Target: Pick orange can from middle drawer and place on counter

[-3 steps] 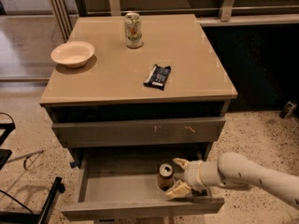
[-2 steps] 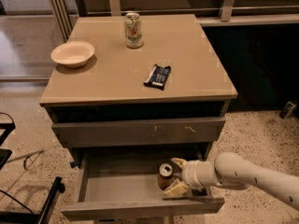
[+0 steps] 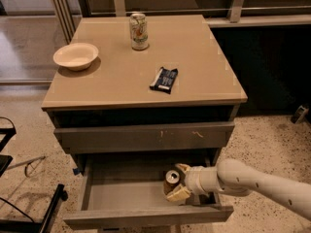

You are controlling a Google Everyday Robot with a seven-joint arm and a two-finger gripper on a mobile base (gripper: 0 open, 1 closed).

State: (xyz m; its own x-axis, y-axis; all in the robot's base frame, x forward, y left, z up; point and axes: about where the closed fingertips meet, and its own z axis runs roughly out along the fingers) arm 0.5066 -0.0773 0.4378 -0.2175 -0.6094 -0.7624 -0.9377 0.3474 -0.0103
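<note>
The orange can (image 3: 171, 180) stands upright in the open middle drawer (image 3: 121, 194), right of its centre, silver top showing. My gripper (image 3: 178, 181) reaches in from the right on a white arm. One finger sits behind the can and the other in front of it, so the fingers are around the can but still wide open. The can rests on the drawer floor. The tan counter (image 3: 116, 76) lies above, over a closed drawer front with small orange scratches (image 3: 141, 136).
On the counter stand a pale green-and-white can (image 3: 138, 31) at the back, a cream bowl (image 3: 76, 56) at the left and a dark snack packet (image 3: 164, 78) near the middle. Black frame parts (image 3: 51, 210) stand on the floor at lower left.
The gripper has shifted a little left, deeper into the drawer, and its fingers now sit around the orange can. The can has not moved.
</note>
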